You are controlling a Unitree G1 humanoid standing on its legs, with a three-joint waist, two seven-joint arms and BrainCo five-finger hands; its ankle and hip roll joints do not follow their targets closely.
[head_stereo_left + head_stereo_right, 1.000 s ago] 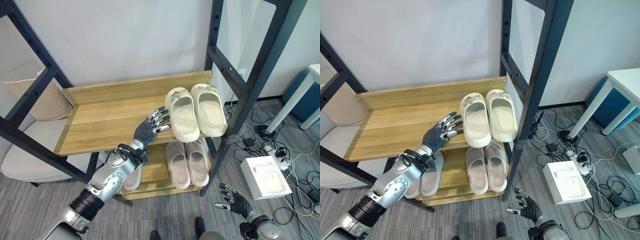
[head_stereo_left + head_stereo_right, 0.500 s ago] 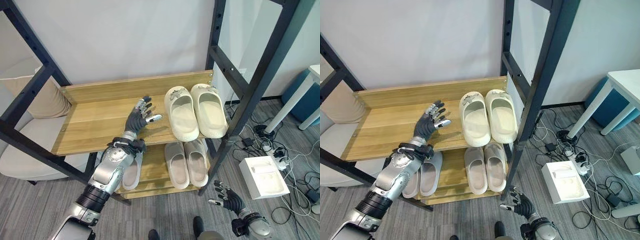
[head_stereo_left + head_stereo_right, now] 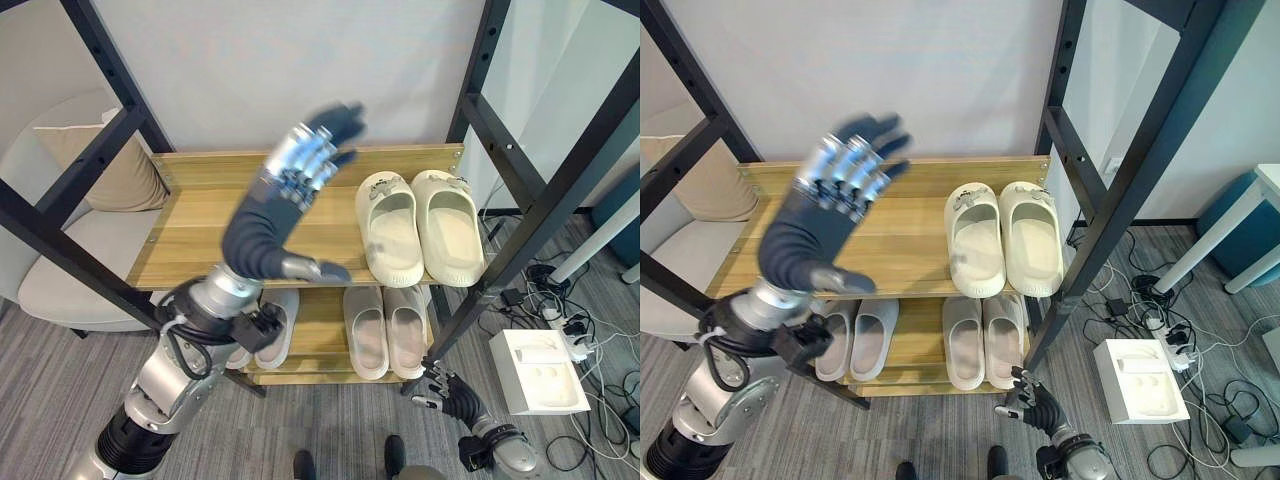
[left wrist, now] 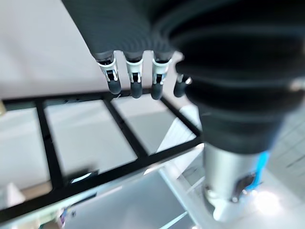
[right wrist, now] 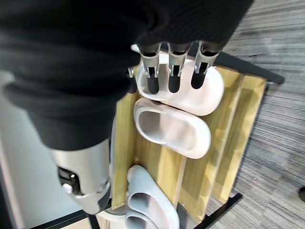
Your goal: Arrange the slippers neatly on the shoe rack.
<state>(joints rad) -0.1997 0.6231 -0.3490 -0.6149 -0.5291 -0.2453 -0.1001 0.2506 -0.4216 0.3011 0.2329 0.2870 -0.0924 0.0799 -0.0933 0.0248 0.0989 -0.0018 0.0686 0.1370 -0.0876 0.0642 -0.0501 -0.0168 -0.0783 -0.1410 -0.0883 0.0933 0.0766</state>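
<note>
Three pairs of slippers sit on the shoe rack [image 3: 200, 225]. One cream pair [image 3: 420, 227] lies side by side, touching, at the right end of the wooden upper shelf. Under it on the lower shelf [image 3: 908, 352] lies a pale grey pair [image 3: 386, 327], and toward the left end of that shelf another grey pair [image 3: 858, 337], partly hidden behind the left arm and the edge of the upper shelf. In the right wrist view the pale pair [image 5: 178, 112] is clear, while the greyer pair [image 5: 147, 207] is cut off at the frame's edge.

No slipper is in either hand. The left hand [image 3: 262, 232] is raised in front of the rack, fingers [image 3: 310, 160] straight and spread, thumb out to the side, blurred at the tips. Half a second ago it hovered low over the upper shelf just left of the cream pair; now it is up high and close to the camera, and the whole view has shifted too. The right hand [image 3: 445, 394] hangs low near the floor by the rack's right front post, fingers loosely spread.

A beige cushion [image 3: 120, 180] rests on a seat [image 3: 70, 270] left of the rack. A white box [image 3: 537, 370] and cables [image 3: 590, 350] lie on the grey carpet to the right.

No writing can be read anywhere.
</note>
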